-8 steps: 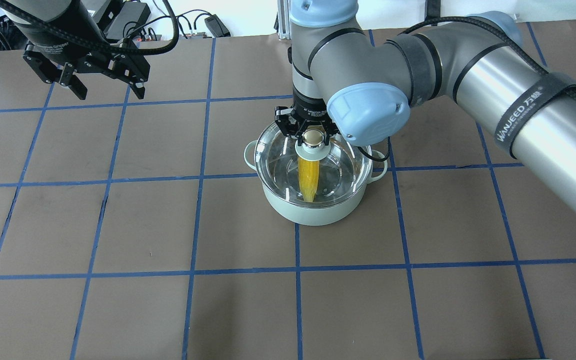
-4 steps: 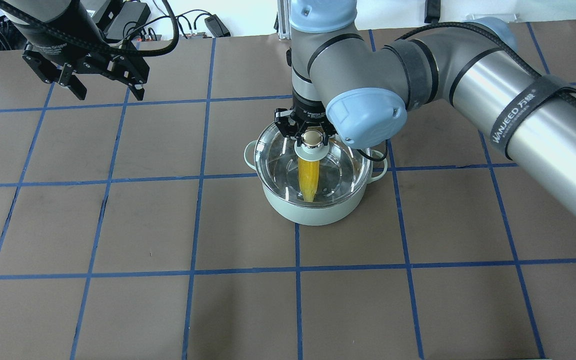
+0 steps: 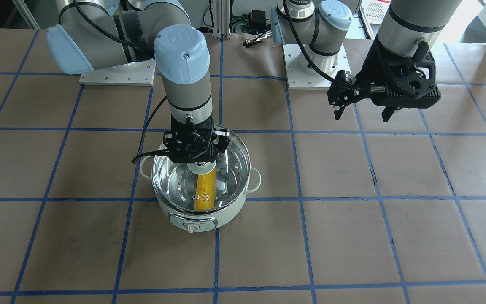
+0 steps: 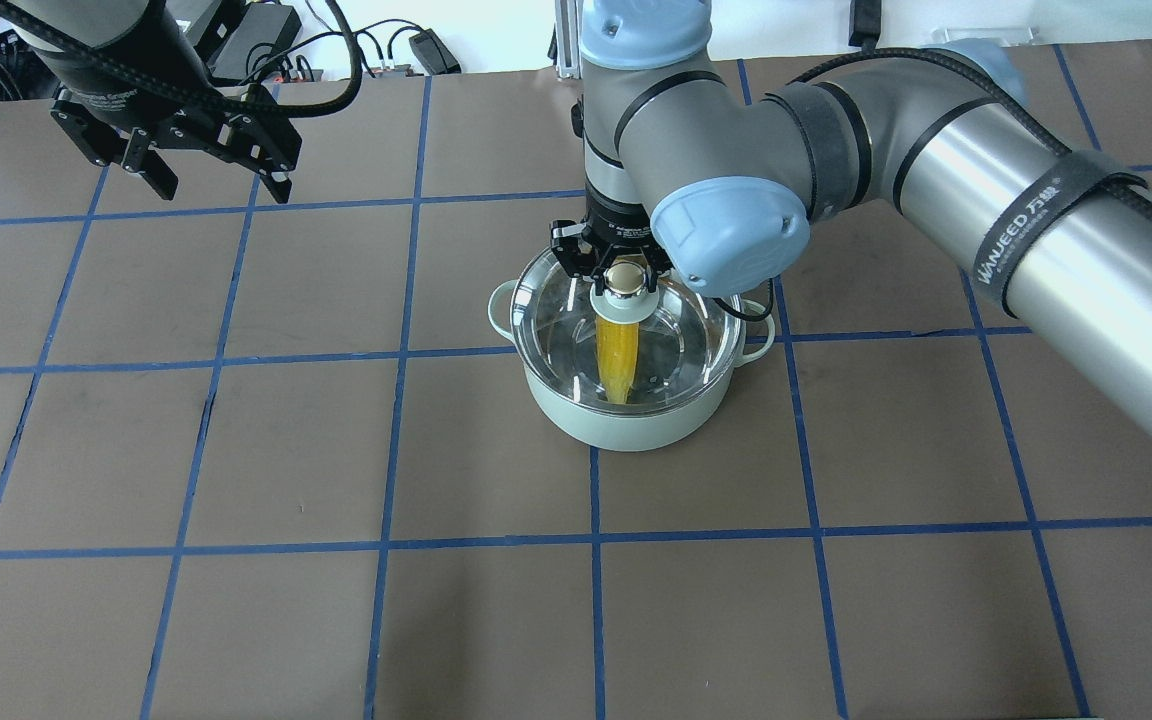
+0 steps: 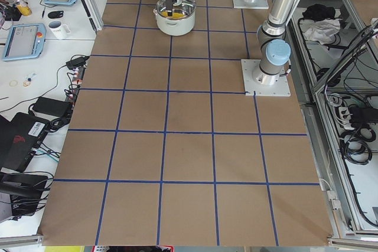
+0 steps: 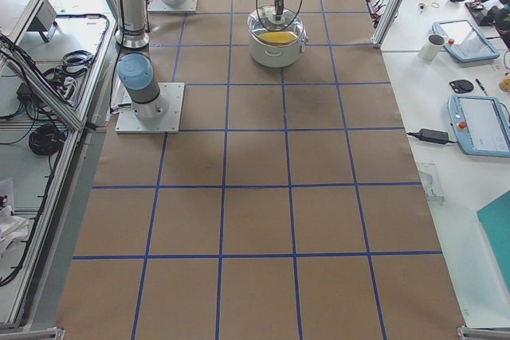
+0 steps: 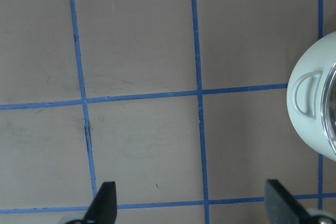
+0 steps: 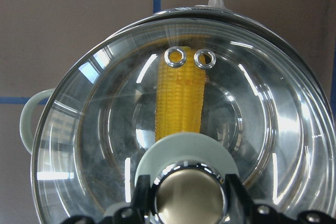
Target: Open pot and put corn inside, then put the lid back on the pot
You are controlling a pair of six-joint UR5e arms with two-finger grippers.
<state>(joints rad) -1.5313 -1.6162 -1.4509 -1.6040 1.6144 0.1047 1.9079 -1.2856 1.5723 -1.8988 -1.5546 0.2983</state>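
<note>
The pale mint-green pot [image 4: 626, 428] stands mid-table, its white knob panel facing the front view [image 3: 192, 221]. The yellow corn [image 4: 616, 365] lies inside it, seen through the glass in the right wrist view [image 8: 181, 103]. The clear glass lid [image 4: 681, 340] sits on the pot's rim. My right gripper [image 4: 622, 278] comes straight down and is shut on the lid's beige-gold knob [image 8: 189, 195]. My left gripper [image 4: 219, 190] hangs open and empty high over the far left of the table, well away from the pot.
The brown mat with a blue tape grid [image 4: 496, 560] covers the table around the pot. In the left wrist view the pot's side handle [image 7: 307, 93] shows at the right edge. Cables and power bricks [image 4: 266, 45] lie beyond the far edge.
Almost nothing: the right arm's elbow shifted slightly while the gripper stayed on the lid knob. The left gripper stayed where it was.
</note>
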